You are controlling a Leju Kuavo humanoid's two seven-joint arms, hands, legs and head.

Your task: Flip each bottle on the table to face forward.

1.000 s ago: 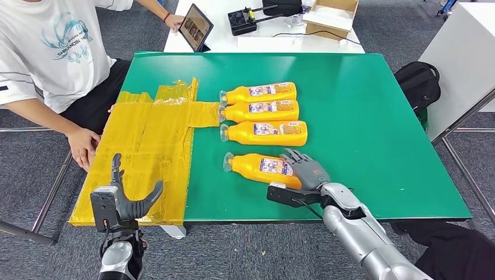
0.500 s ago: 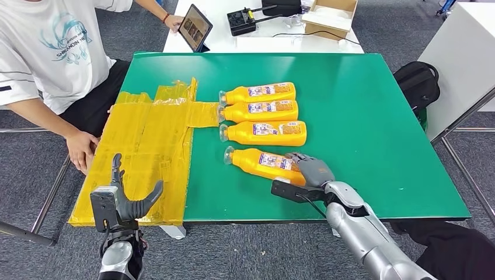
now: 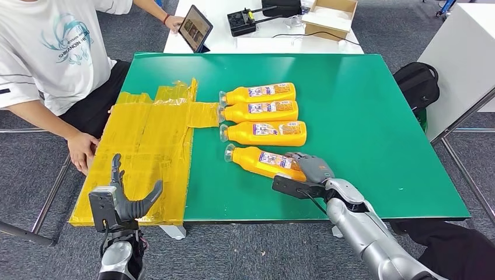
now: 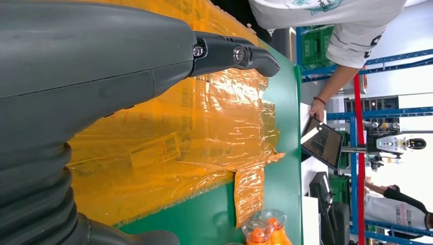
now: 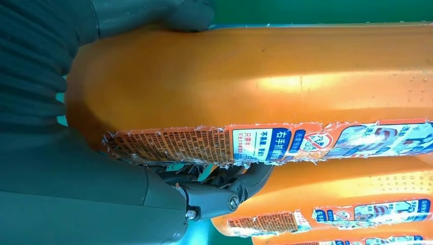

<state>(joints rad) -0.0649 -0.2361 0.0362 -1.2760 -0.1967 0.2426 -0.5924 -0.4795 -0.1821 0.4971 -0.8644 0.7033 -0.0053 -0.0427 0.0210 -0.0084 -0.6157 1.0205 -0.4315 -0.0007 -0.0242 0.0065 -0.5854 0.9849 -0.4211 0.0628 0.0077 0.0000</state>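
Four orange bottles lay on the green table [image 3: 373, 111] in a column, caps toward the yellow plastic sheet [image 3: 146, 157]. The three far bottles [image 3: 262, 112] sat parallel and close together with printed labels up — judged finished. The nearest bottle [image 3: 260, 161] lay skewed, just beside the third, its label turned partly up; this one was still to be flipped, so the task seemed about three-quarters through.

The right hand [image 3: 311, 170] was wrapped around the base end of that nearest bottle — thumb on one side, fingers on the other in the right wrist view, clamped on it. The left hand [image 3: 125, 195] hung off the table's near corner, fingers spread, holding nothing.
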